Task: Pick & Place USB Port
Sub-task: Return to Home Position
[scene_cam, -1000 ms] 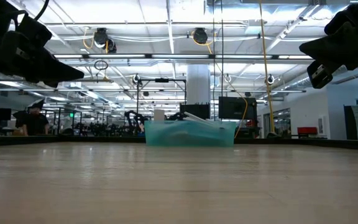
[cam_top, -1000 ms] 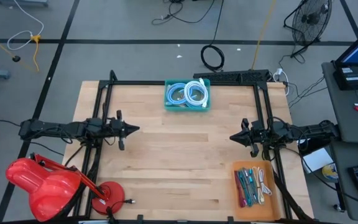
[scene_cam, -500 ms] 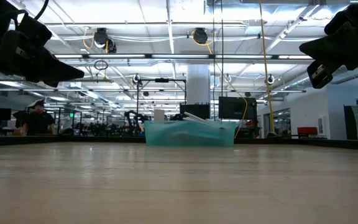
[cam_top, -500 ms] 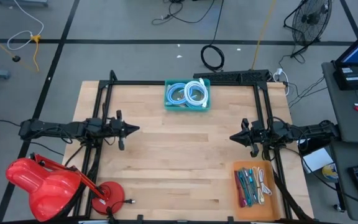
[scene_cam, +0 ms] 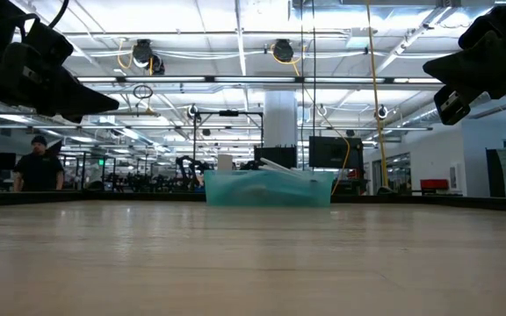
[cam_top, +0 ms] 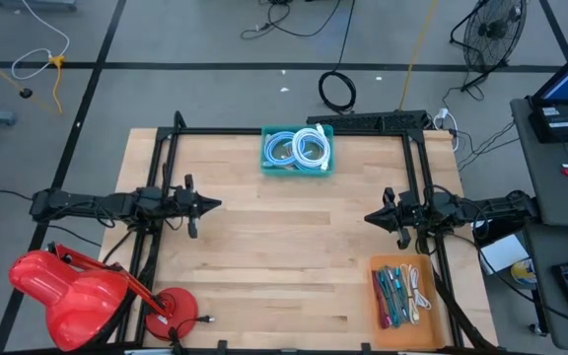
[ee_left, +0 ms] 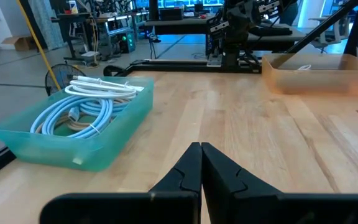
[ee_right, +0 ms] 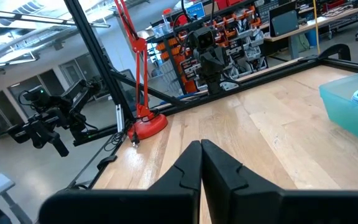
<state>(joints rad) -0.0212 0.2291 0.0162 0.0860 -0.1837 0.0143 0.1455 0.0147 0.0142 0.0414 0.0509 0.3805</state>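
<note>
Cables [cam_top: 297, 148], pale blue and white and wound in coils, lie inside the blue bin [cam_top: 298, 173]. The bin stands at the middle of the table [cam_top: 284, 266] along its back edge, across from the low camera. The orange bin [cam_top: 400, 260] sits at the opposite front corner on the right arm's side. It holds a row of small coloured pieces, too small to identify, and a thin white cord [cam_top: 421, 292]. The 2 bins are well apart.

The left gripper [cam_top: 213, 205] hovers over the left side of the table, pointing inward, its jaws closed tip to tip on nothing. The right gripper [cam_top: 369, 216] faces it from the right side, jaws likewise closed and empty. Both sit clear of the 2 bins and, in the low view, raised above the wood. A red stand [cam_top: 67, 286] sits at the front left corner. A person in dark clothes [scene_cam: 38, 167] stands in the room beyond the table.
</note>
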